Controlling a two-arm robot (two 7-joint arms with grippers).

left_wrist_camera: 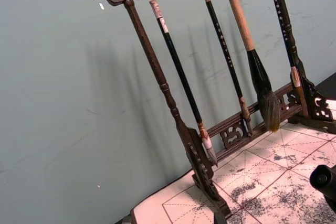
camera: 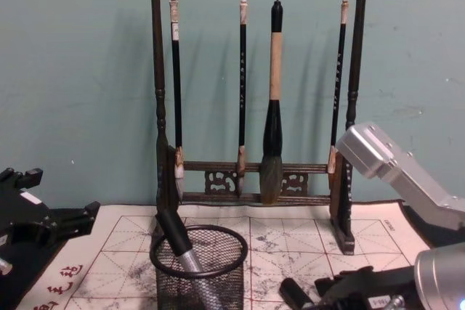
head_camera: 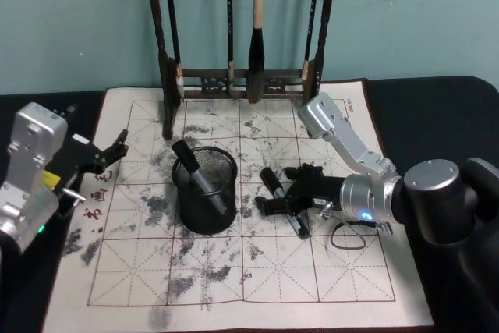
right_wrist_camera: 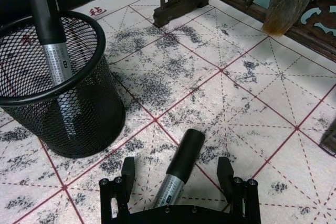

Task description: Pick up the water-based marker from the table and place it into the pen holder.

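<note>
Between the wide-open, empty fingers of the right end effector (right_wrist_camera: 176, 167) lies the water-based marker (right_wrist_camera: 185, 153), flat on the bench (right_wrist_camera: 252, 103); pen holder (right_wrist_camera: 79, 98) near, ahead of it; grasp pending, likely; next: close, lift, clear rim; left end effector (head_camera: 109, 154) parked well apart.

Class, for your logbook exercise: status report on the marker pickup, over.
Right gripper open, straddling marker lying on mat. Left gripper parked at mat's left edge. Pen holder upright, another marker already inside. Bare mat between them.
</note>
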